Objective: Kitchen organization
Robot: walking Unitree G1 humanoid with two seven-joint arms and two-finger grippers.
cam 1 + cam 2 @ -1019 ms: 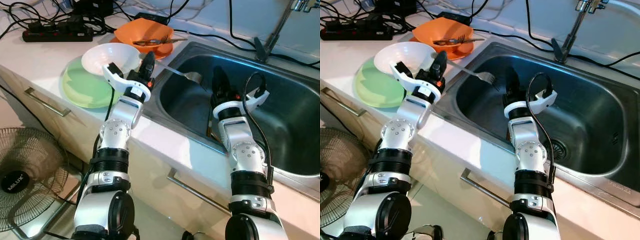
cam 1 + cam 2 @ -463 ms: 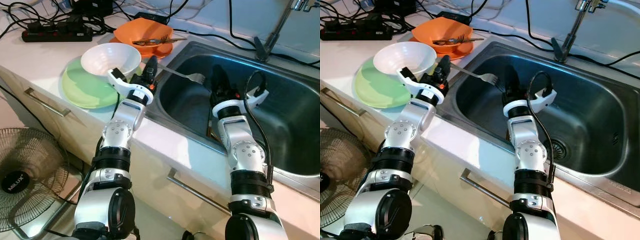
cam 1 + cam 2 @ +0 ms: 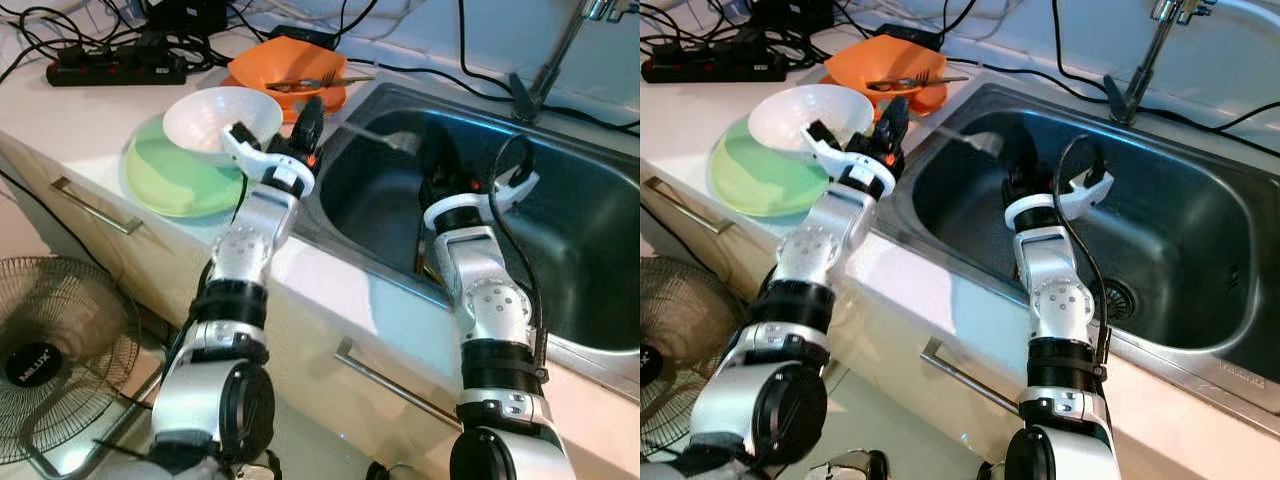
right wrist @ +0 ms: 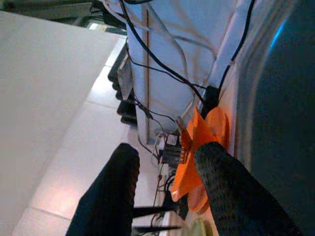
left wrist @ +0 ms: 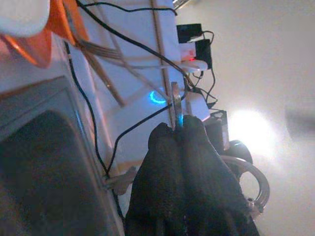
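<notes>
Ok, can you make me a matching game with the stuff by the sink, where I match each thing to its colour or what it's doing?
Things:
1. bowl
2. big plate
3. left end effector
4. right end effector

Clues:
A. green, under the bowl
B. open, holding nothing
C. white
D. shut on a fork

Pairs: 1-C, 2-A, 3-D, 4-B

Uneven indoor light; the fork smears with motion blur, wrist views glare

A black power strip lies on the counter; a fan stands below.
</notes>
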